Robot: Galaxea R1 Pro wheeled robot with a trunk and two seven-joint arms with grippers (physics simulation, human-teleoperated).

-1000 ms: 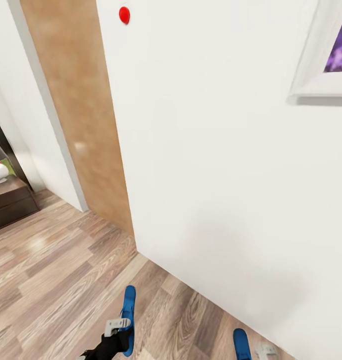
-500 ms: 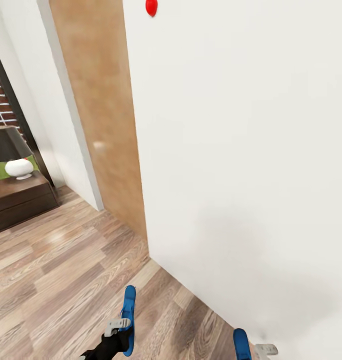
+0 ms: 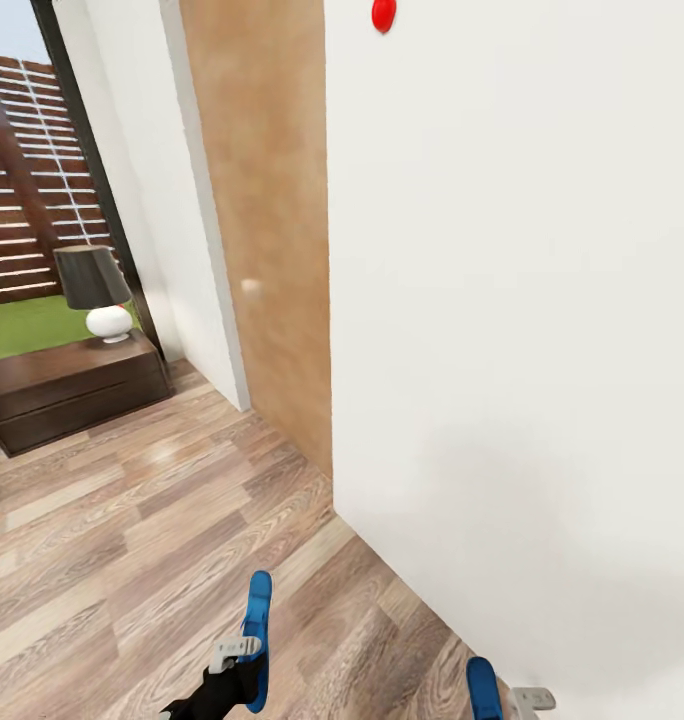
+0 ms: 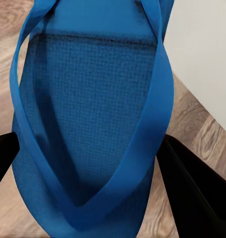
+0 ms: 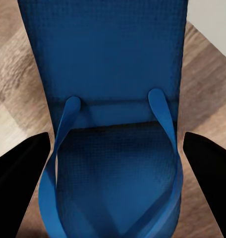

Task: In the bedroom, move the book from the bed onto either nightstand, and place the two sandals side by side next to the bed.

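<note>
My left gripper [image 3: 242,662] is shut on one blue sandal [image 3: 258,622], which points forward above the wood-plank floor; in the left wrist view the sandal [image 4: 88,114] sits between the black fingers [image 4: 195,186]. My right gripper [image 3: 504,700] is shut on the other sandal [image 3: 482,688], close to the white wall; the right wrist view shows its sole and strap [image 5: 113,99] between the fingers [image 5: 19,171]. A dark brown nightstand [image 3: 77,385] stands at the far left under the window. The bed and the book are out of view.
A white wall [image 3: 522,300] runs close along my right side, next to a light wooden door [image 3: 267,220]. A lamp [image 3: 94,292] with a dark shade stands on the nightstand. A red knob [image 3: 383,14] sits high on the wall. Plank floor [image 3: 132,540] stretches ahead to the left.
The camera has swung left, so wall and door slid right; the nightstand, lamp and fence window have come further into view. Both sandals stay held in the same place.
</note>
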